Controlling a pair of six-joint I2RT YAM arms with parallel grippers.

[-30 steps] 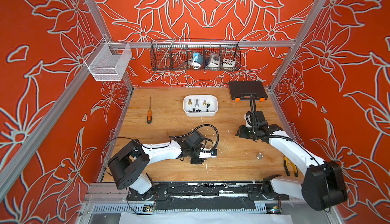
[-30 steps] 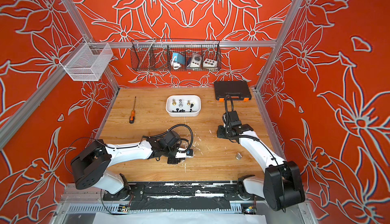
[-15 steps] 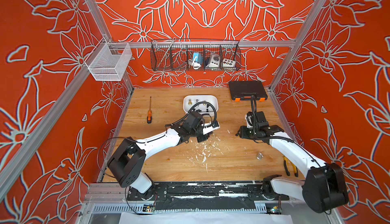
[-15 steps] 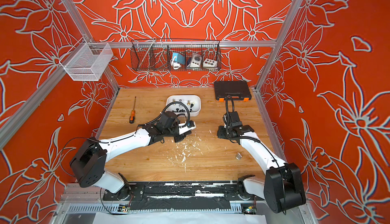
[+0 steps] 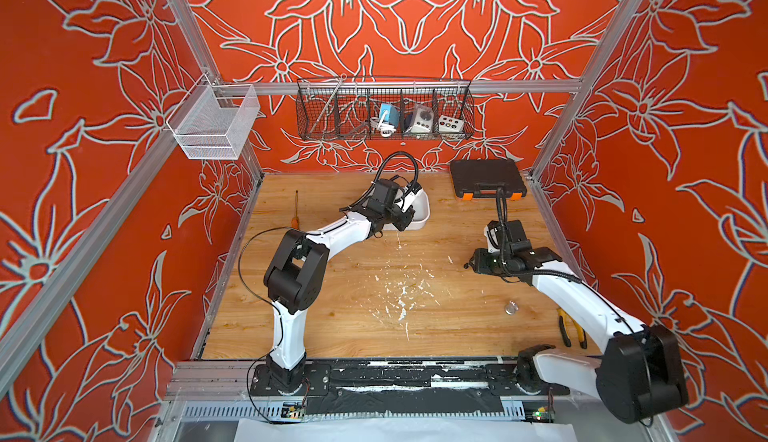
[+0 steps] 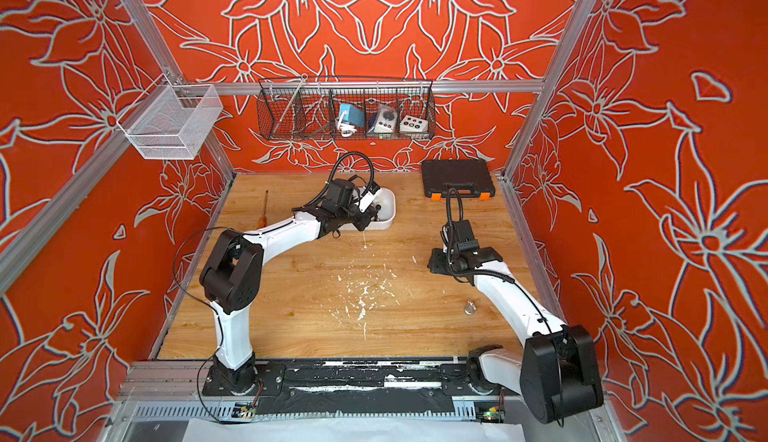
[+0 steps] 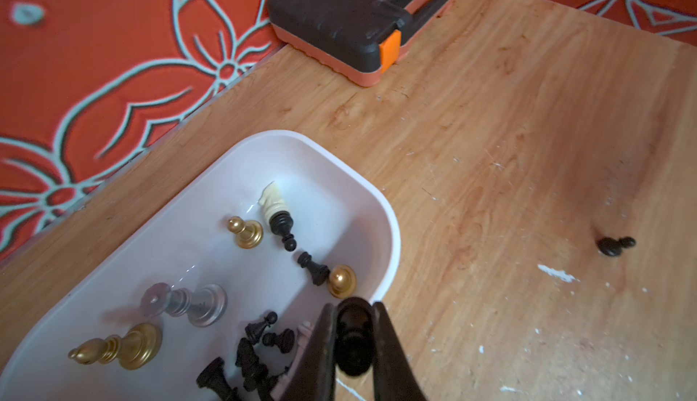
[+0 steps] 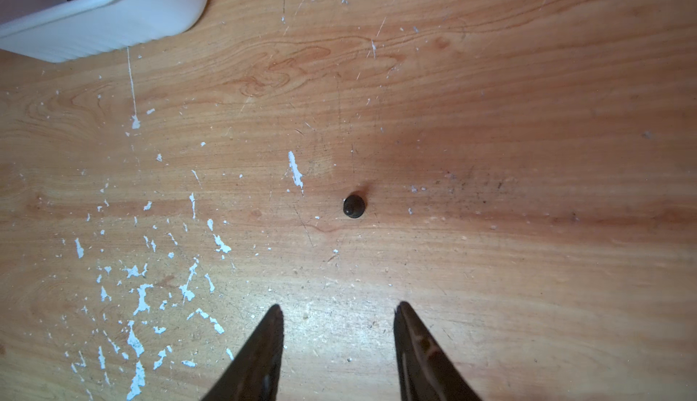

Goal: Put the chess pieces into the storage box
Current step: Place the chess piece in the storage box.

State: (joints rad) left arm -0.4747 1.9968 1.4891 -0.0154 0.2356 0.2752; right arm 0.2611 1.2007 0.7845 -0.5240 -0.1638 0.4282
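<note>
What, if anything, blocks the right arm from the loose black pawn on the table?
Likely nothing; yes, reachable. The right gripper hangs open over bare table, the black pawn ahead of its fingertips with nothing between; the white box sits well aside.

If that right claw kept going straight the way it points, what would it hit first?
Most likely the small black chess piece, which sits almost centred ahead of the open right gripper. Depth is unclear, so bare table might come first.

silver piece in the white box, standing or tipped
Standing: in the left wrist view the silver piece stands upright on the storage box floor.
</note>
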